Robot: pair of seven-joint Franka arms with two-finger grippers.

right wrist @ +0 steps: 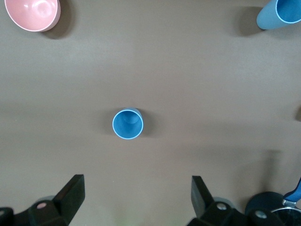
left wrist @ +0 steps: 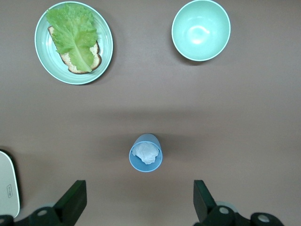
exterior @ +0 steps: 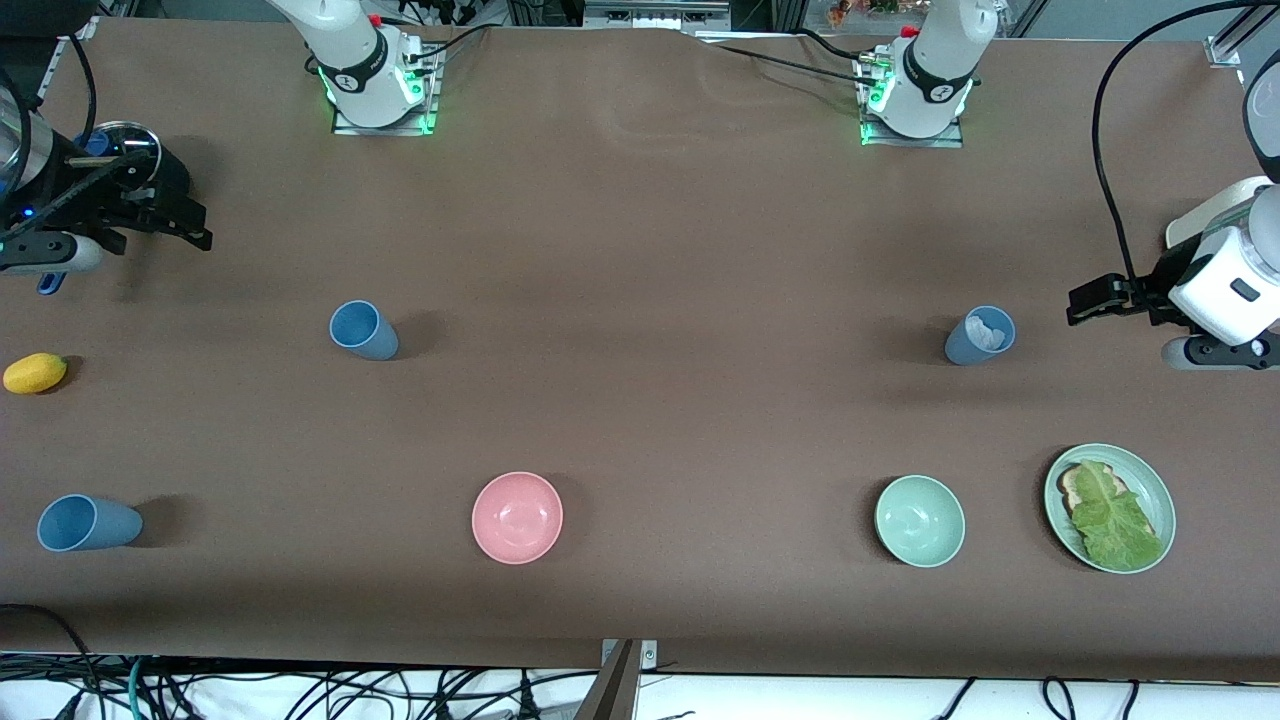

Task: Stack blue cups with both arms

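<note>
Cups look like light, stiff plastic, so pinching one wall at the rim or squeezing across the body should hold, though the smooth taper could slip. Three upright: bright blue cup (exterior: 362, 329) mid-table toward the right arm's end, second blue cup (exterior: 88, 522) at its 8 o'clock in the front view, greyer cup (exterior: 980, 335) with something white inside toward the left arm's end. Right gripper (exterior: 185, 228) and left gripper (exterior: 1095, 298) both hover with fingers spread, empty.
</note>
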